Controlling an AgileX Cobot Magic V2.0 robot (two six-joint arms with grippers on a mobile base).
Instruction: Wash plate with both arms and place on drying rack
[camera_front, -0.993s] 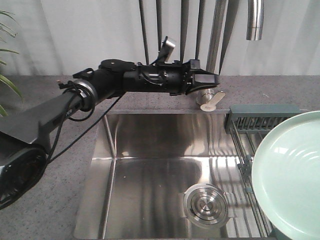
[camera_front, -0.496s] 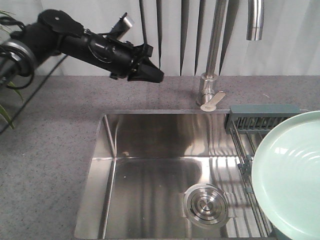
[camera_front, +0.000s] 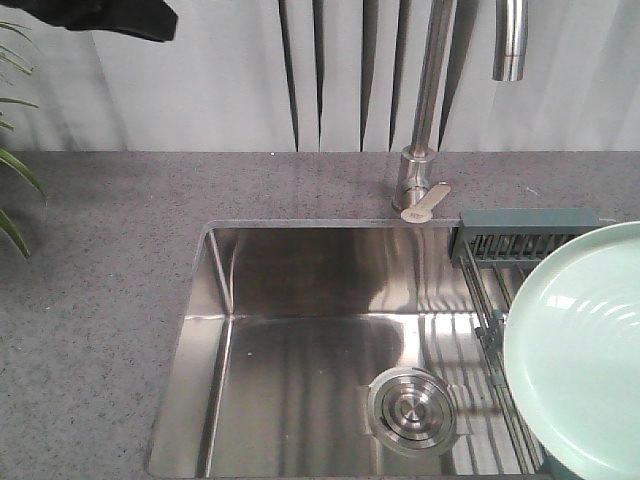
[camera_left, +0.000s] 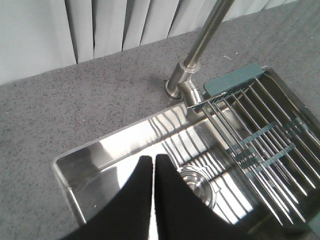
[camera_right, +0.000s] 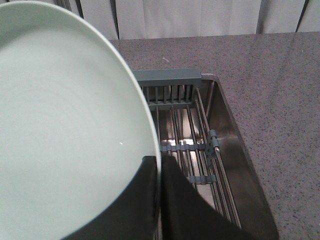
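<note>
Since the right gripper is pinching the plate by its rim, tilted over the rack, I'm guessing that glossy, stiff, breakable thing is going to be slippery when wet, so the low rim is the spot to grab. Rack rods and caddy are carrying nothing else, and the sink is holding only its drain cover. Left gripper is hanging high above, fingers pressed together on nothing.
</note>
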